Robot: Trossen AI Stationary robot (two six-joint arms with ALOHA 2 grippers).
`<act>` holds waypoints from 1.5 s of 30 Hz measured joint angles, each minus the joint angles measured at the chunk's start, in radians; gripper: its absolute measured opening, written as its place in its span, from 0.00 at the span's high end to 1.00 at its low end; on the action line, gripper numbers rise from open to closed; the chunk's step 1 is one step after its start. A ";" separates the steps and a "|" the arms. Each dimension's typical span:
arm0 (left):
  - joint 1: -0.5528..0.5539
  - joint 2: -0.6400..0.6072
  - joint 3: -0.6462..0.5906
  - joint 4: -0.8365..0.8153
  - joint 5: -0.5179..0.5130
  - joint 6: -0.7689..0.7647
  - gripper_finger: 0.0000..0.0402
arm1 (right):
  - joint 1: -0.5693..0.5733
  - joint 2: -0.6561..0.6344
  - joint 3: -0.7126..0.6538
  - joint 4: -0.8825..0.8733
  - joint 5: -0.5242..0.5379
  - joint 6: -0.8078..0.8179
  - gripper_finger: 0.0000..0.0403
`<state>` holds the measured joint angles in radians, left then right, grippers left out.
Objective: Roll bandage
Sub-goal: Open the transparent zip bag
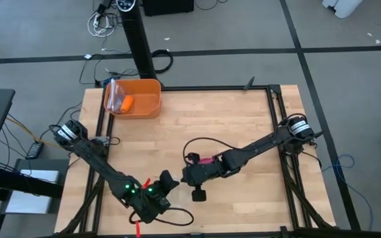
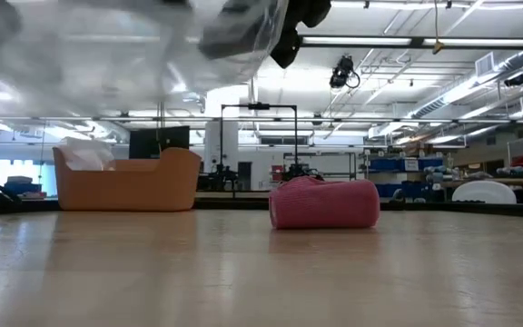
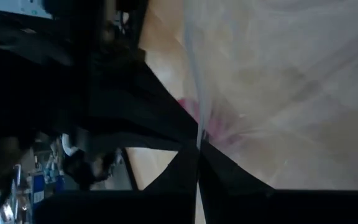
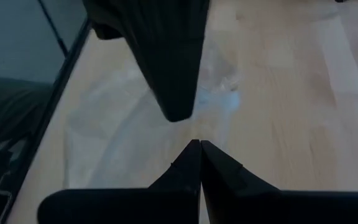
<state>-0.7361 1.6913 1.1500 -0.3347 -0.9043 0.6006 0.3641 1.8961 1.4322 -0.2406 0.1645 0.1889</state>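
Bandage (image 2: 324, 203) roll mostly hidden under right arm overhead; left gripper (image 3: 197, 146) pinches clear bag (image 3: 278, 74), right gripper (image 4: 199, 144) jaws together, also pinching it.

High view: I look straight down on the whole table (image 1: 243, 125), both arms in frame.
Low view: I sit at tabletop height, facing level across the wood into the room; the bandage (image 2: 324, 203) lies centre frame.
Left wrist view: very close, past its own fingers.
Right wrist view: close over clear bag and wood.
Shared: orange bin (image 1: 137, 99), upper left overhead, left in the low view.
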 joint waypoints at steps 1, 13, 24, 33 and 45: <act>0.000 0.000 0.010 0.000 0.000 0.006 0.98 | 0.000 0.000 0.000 0.002 -0.007 -0.006 0.98; 0.000 -0.001 0.052 -0.053 -0.002 0.015 0.98 | 0.036 0.000 0.000 0.087 -0.030 -0.087 0.98; 0.001 -0.002 0.050 -0.054 -0.026 0.002 0.98 | 0.026 0.020 0.000 0.111 -0.015 -0.083 0.99; -0.017 -0.002 0.050 -0.056 -0.045 -0.065 0.98 | 0.022 0.048 0.000 0.002 0.117 -0.012 1.00; -0.031 0.002 0.050 -0.112 -0.036 -0.179 0.98 | 0.032 0.040 0.000 -0.026 0.192 0.040 0.99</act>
<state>-0.7670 1.6929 1.2003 -0.4471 -0.9402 0.4212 0.3965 1.9366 1.4322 -0.2663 0.3564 0.2291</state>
